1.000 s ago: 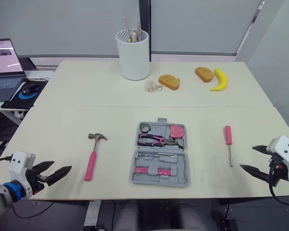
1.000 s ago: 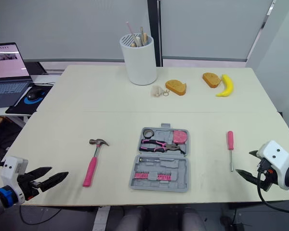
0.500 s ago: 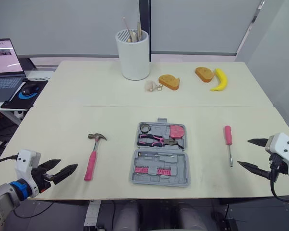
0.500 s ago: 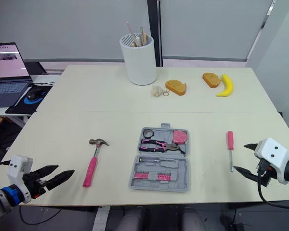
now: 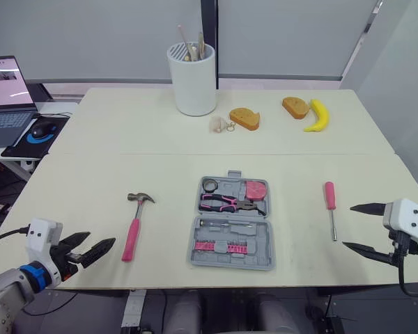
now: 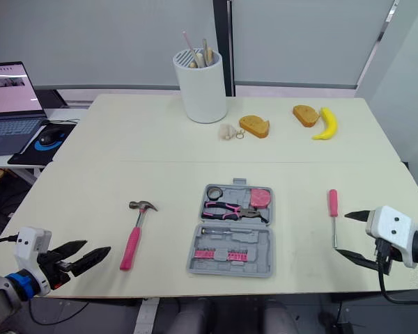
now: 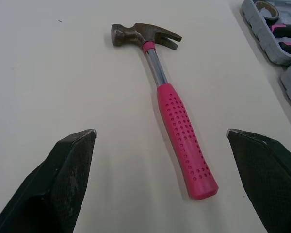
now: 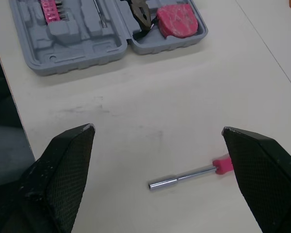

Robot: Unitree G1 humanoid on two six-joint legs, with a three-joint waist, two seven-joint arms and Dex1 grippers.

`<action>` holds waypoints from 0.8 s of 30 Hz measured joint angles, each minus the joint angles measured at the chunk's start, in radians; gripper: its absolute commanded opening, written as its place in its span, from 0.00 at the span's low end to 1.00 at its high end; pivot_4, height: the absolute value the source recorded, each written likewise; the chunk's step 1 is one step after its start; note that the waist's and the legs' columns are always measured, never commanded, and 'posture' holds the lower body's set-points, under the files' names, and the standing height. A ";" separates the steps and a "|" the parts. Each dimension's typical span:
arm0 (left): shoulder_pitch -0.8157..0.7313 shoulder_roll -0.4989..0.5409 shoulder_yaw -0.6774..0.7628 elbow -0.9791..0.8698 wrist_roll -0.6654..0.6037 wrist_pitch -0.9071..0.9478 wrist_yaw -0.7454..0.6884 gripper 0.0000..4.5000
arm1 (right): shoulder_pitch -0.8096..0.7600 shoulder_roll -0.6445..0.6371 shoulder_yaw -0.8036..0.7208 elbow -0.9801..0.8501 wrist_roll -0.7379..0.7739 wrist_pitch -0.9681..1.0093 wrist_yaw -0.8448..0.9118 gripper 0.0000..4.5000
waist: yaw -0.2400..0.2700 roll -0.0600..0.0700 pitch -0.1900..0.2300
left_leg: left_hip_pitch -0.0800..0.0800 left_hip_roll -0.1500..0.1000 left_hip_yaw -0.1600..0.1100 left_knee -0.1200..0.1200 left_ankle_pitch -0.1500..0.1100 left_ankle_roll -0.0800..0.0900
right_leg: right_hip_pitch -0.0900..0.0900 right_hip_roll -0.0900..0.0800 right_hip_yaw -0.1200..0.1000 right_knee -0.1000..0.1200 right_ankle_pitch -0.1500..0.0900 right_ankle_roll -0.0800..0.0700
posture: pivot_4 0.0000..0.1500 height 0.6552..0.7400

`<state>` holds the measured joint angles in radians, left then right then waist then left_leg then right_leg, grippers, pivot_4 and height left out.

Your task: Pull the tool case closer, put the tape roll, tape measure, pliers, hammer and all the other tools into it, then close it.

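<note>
Presently found left end effector [image 5: 102, 240] spread wide, empty, hammer [image 5: 131, 240] flat on table [image 5: 160, 132] just ahead; right end effector [image 5: 347, 225] likewise, screwdriver [image 5: 330, 202] just ahead. Located tool case [image 5: 231, 233] open between them, well apart from both. Judged as staging for pickup.

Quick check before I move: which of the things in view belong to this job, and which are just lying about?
For the job: tool case, already holding the tape roll, pliers and tape measure; hammer; screwdriver.

Lying about: white cup of sticks, bread piece, second bread piece, banana, small keyring trinket, laptop, mouse.
</note>
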<state>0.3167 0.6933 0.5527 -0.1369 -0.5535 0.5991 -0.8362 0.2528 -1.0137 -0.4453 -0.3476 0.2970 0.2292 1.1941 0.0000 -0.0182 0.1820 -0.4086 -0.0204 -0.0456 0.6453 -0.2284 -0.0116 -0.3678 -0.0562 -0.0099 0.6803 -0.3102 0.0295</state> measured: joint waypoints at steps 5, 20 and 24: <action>0.002 -0.017 0.000 -0.017 -0.005 0.006 0.024 1.00 | -0.042 -0.011 0.017 0.000 0.014 0.011 0.017 0.99 | 0.000 0.000 0.000 | 0.000 0.000 0.000 0.000 0.000 0.000 | 0.000 0.000 0.000 0.000 0.000 0.000 | 1.00 1.00; 0.005 -0.036 -0.006 -0.063 -0.022 0.021 0.063 1.00 | -0.179 -0.058 0.068 -0.072 0.123 0.144 0.025 0.99 | 0.002 0.000 0.000 | 0.000 0.000 0.000 0.000 0.000 0.000 | 0.000 0.000 0.000 0.000 0.000 0.000 | 1.00 1.00; 0.001 -0.036 -0.007 -0.063 -0.021 0.025 0.065 1.00 | -0.145 -0.058 0.068 -0.072 0.110 0.139 0.026 0.99 | 0.003 0.000 0.000 | 0.000 0.000 0.000 0.000 0.000 0.000 | 0.000 0.000 0.000 0.000 0.000 0.000 | 1.00 1.00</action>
<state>0.3175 0.6576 0.5460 -0.1997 -0.5750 0.6245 -0.7716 0.1075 -1.0718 -0.3770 -0.4194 0.4074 0.3681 1.2201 0.0030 -0.0185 0.1820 -0.4090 -0.0205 -0.0454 0.6453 -0.2284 -0.0117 -0.3680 -0.0563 -0.0098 0.6802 -0.3102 0.0294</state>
